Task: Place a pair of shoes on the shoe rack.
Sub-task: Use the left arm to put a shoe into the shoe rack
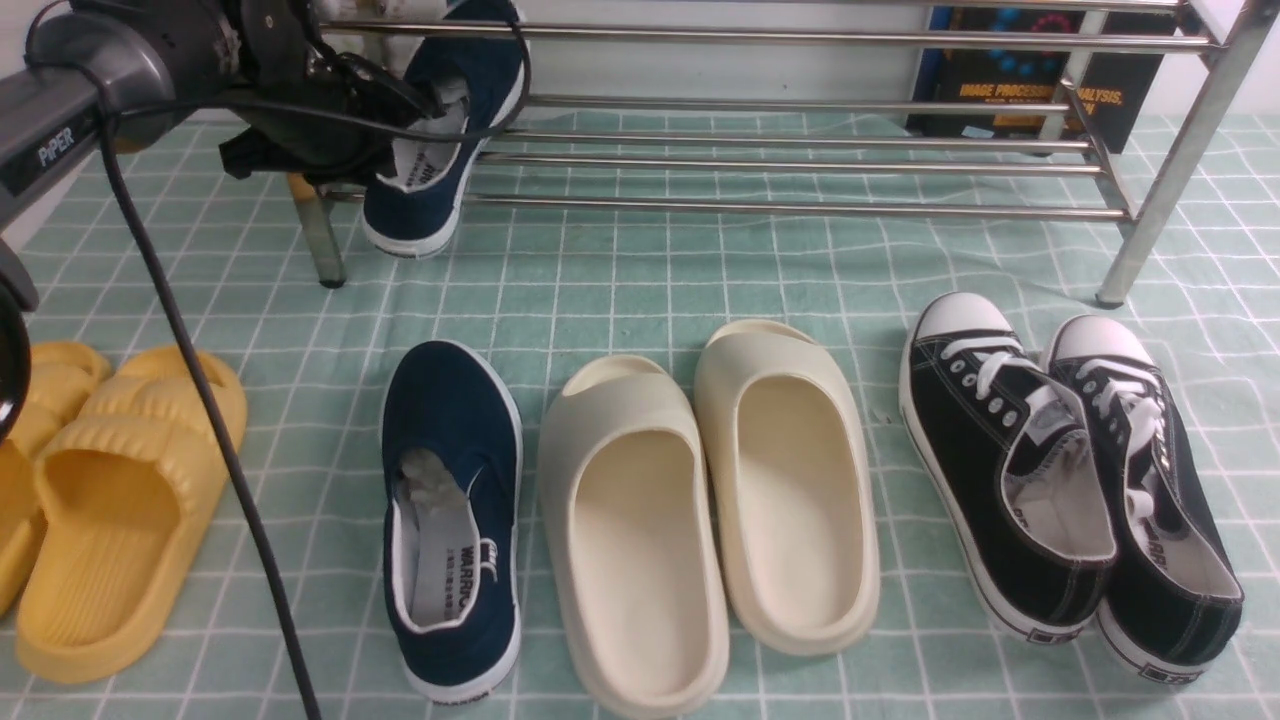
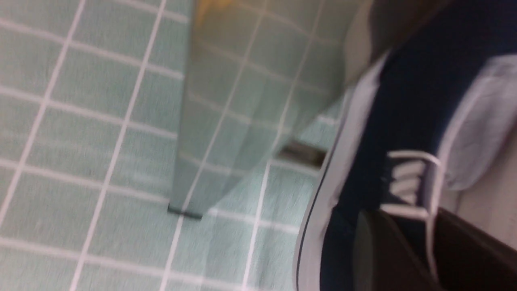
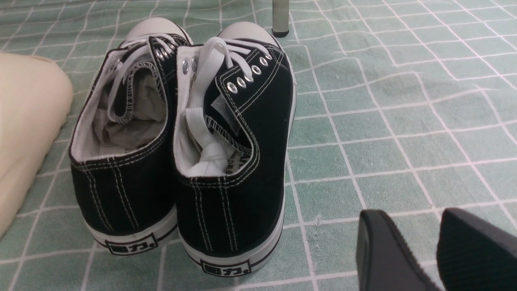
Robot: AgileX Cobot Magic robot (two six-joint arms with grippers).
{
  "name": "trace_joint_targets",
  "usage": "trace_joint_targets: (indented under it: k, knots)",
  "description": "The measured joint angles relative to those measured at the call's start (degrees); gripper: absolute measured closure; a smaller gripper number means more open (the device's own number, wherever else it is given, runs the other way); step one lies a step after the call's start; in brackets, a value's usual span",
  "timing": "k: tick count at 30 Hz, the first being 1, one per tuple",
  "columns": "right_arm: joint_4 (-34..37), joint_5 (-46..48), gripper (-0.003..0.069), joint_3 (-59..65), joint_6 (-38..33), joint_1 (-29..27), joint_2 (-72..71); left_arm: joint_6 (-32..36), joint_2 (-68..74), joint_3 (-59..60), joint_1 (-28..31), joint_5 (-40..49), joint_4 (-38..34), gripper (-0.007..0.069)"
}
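Observation:
One navy slip-on shoe (image 1: 440, 190) leans toe-up against the left end of the silver shoe rack (image 1: 800, 165), its heel hanging below the lower bars. My left gripper (image 1: 435, 105) reaches into its opening. In the left wrist view the fingers (image 2: 363, 242) straddle the shoe's (image 2: 404, 121) side wall, one outside and one inside. The gripper (image 2: 404, 218) is opening around it. The other navy shoe (image 1: 450, 430) lies flat on the checked cloth in front. My right gripper (image 3: 412, 218) hangs open over bare cloth, holding nothing.
Cream slides (image 1: 710, 500) lie beside the navy shoe on the cloth. Black lace-up sneakers (image 1: 1060, 470) sit at the right, close to my right gripper. Yellow slides (image 1: 100, 500) are at the far left. A rack leg (image 2: 190, 161) and the arm's cable (image 1: 200, 400) are nearby.

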Motion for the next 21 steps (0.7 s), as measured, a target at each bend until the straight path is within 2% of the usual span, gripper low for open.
trace_joint_targets:
  k: [4, 9, 13, 16, 18, 21]
  knots:
    - [0.0, 0.0, 0.0412, 0.0, 0.0, 0.0, 0.0, 0.0, -1.8, -0.1, -0.1, 0.1, -0.5, 0.0335]
    - [0.0, 0.0, 0.0412, 0.0, 0.0, 0.0, 0.0, 1.2, -6.3, -0.1, -0.1, 3.8, -0.6, 0.0311]
    - [0.0, 0.0, 0.0412, 0.0, 0.0, 0.0, 0.0, 4.1, -9.3, -0.2, -0.1, 10.5, -0.3, 0.0361]
    - [0.0, 0.0, 0.0412, 0.0, 0.0, 0.0, 0.0, 7.6, -10.1, 1.4, -0.1, 16.9, -0.5, 0.0452]
    - [0.0, 0.0, 0.0412, 0.0, 0.0, 0.0, 0.0, 8.4, -10.1, 5.2, -0.2, 17.6, -0.8, 0.0515]
    - [0.0, 0.0, 0.0412, 0.0, 0.0, 0.0, 0.0, 8.8, -8.9, 11.1, -0.8, 12.4, -1.2, 0.0592]
